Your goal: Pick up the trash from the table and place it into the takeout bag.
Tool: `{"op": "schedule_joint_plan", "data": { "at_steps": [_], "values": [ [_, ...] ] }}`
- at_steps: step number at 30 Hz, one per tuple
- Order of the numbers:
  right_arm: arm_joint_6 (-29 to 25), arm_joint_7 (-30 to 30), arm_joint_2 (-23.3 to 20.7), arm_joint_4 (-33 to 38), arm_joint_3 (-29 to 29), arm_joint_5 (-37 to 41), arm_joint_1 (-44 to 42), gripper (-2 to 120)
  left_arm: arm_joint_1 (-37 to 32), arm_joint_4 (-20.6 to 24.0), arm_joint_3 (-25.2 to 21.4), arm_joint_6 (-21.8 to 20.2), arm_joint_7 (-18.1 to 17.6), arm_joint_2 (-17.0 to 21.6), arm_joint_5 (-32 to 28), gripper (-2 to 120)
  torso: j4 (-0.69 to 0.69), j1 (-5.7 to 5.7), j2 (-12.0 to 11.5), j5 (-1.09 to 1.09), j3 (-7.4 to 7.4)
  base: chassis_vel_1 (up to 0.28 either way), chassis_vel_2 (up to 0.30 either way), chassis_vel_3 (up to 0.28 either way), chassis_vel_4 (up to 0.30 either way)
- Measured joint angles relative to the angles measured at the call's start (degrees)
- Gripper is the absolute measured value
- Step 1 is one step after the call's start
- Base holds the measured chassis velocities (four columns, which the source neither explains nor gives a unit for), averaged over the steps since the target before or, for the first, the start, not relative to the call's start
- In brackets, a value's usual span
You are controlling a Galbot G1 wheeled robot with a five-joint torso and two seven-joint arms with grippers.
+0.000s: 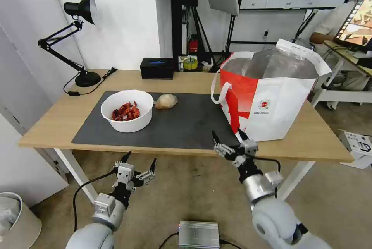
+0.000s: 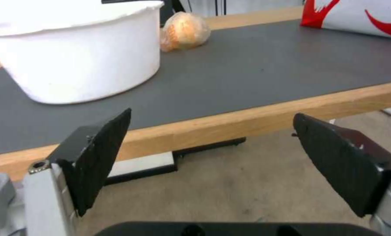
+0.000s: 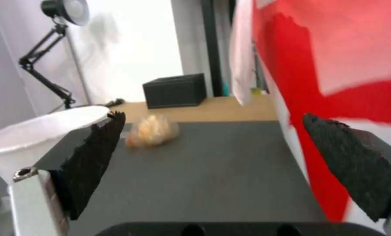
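Note:
A white round bowl (image 1: 127, 111) of red shells sits on the left half of the dark grey mat (image 1: 186, 125). Just behind it to the right lies a beige plastic-wrapped lump (image 1: 166, 101). The red-and-white takeout bag (image 1: 267, 98) stands open at the table's right, its foil lining showing. My left gripper (image 1: 140, 160) hangs open just in front of the table's front edge, with the bowl (image 2: 77, 55) ahead of it and the lump (image 2: 184, 31) farther off. My right gripper (image 1: 229, 134) is open over the mat's front edge, beside the bag's (image 3: 335, 65) lower corner, facing the lump (image 3: 152, 133) and the bowl (image 3: 33, 131).
A black box (image 1: 157, 68) stands at the table's back edge, and a black desk lamp (image 1: 77, 40) at the back left. The wooden table (image 1: 50, 117) has white legs. A metal box (image 1: 198, 234) lies on the floor in front, a bin (image 1: 17, 218) at lower left.

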State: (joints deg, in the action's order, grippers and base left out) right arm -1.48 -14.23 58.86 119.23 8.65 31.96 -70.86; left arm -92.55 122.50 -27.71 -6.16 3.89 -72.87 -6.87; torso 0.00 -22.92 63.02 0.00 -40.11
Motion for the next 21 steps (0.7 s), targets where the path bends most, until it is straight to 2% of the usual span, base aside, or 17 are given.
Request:
{"op": "schedule_joint_plan", "data": {
  "at_steps": [4, 6, 9, 15, 21],
  "values": [
    [1.3, 0.6, -0.6, -1.1, -1.1, 2.4, 3.9, 100, -0.2, 0.0, -0.3, 0.0, 0.0, -0.1, 0.0, 100, 0.00, 0.00, 0.0, 0.01, 0.00, 0.000, 0.000, 0.000, 0.000],
    [3.0, 1.0, -1.0, -3.9, -3.7, 5.1, 10.1, 100, -0.6, 0.0, -0.5, 0.0, 0.0, -0.5, 0.3, 100, 0.00, 0.00, 0.0, 0.00, 0.00, 0.000, 0.000, 0.000, 0.000],
    [4.2, 1.1, -0.8, -6.7, -6.3, 7.4, 14.7, 100, -1.0, 0.1, -0.6, 0.0, 0.0, -0.9, 0.7, 100, 0.01, 0.00, 0.0, -0.01, 0.00, 0.000, 0.000, 0.000, 0.000],
    [6.8, 0.5, 1.4, -13.1, -12.1, 11.6, 23.4, 100, -2.2, 0.1, -0.7, 0.1, -0.1, -2.0, 1.7, 100, 0.00, 0.00, 0.0, 0.00, 0.00, 0.000, 0.000, 0.000, 0.000],
    [10.3, 0.7, 5.0, -22.9, -17.5, 13.6, 34.4, 100, -3.4, 0.6, -1.4, 0.2, 0.0, -2.6, 2.2, 100, 0.01, -0.01, 0.0, 0.00, 0.00, 0.000, 0.000, 0.000, 0.000]
  ]
}}
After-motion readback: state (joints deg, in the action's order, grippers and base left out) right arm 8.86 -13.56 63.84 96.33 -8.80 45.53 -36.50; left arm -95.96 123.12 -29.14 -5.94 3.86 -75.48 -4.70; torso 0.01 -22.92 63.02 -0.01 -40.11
